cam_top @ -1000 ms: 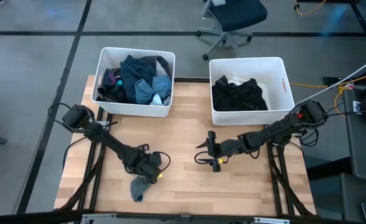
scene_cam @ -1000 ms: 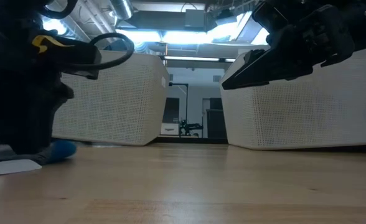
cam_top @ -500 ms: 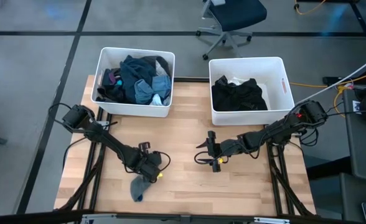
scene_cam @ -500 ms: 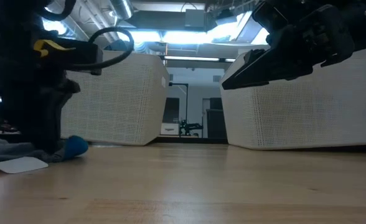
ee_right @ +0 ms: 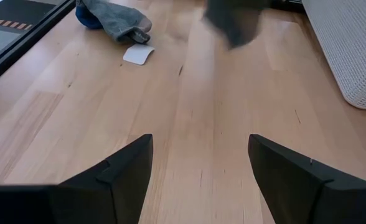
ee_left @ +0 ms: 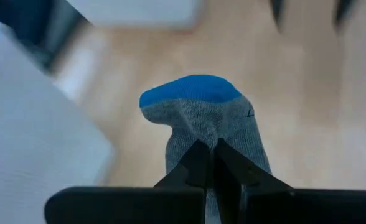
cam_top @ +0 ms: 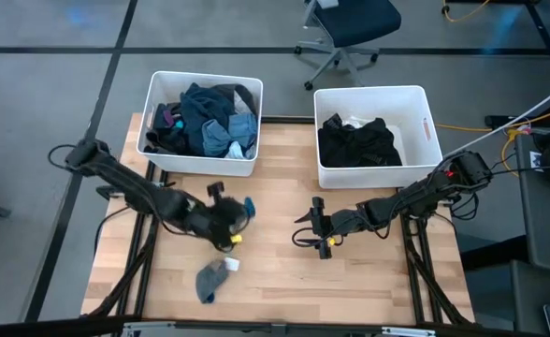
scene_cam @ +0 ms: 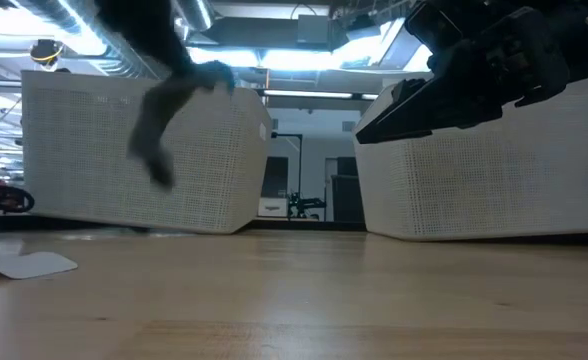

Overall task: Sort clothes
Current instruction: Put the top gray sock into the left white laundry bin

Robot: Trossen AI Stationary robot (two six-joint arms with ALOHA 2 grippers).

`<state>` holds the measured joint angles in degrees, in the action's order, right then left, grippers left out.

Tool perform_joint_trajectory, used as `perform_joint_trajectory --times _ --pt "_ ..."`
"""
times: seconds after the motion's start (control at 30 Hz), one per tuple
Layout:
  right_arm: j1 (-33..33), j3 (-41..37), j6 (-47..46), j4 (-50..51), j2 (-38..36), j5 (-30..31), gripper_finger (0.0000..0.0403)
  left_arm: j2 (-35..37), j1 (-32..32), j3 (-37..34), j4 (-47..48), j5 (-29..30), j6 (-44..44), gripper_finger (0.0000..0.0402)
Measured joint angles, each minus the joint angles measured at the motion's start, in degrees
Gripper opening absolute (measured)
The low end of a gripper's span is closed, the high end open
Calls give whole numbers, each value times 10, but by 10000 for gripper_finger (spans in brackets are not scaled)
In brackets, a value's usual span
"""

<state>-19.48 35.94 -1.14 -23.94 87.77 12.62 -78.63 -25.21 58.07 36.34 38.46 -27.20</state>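
Sorting looks nearly done. The left end effector [ee_left: 211, 163] is clenched on a grey-blue sock [ee_left: 203, 118], lifted near the left bin [cam_top: 200, 165] — its mate [cam_top: 210, 279] lies on the bench [cam_top: 369, 281]. The right end effector [ee_right: 198, 163] hangs released.

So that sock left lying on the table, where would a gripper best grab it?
Probably from straight above, at the middle of the grey sock. It lies flat and crumpled on the table, so its raised folds give the fingers something to pinch.
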Motion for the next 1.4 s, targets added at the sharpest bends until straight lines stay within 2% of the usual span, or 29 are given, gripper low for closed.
perform_joint_trajectory --times 0.23,0.4,0.6,0.8,1.07,1.2,1.4 --pt "0 0 0 0 0 0 264 120 58 7 -60 155 136 8" --pt "0 0 0 0 0 0 264 197 115 7 -104 220 248 9" --pt "0 0 0 0 0 0 264 274 211 8 -93 284 318 10" --pt "0 0 0 0 0 0 264 314 332 8 -64 285 331 10" --pt "0 0 0 0 0 0 264 302 478 8 25 272 285 10" --pt "0 0 0 0 0 0 264 285 530 8 63 252 257 10" --pt "0 0 0 0 0 0 264 262 581 8 86 188 224 14"
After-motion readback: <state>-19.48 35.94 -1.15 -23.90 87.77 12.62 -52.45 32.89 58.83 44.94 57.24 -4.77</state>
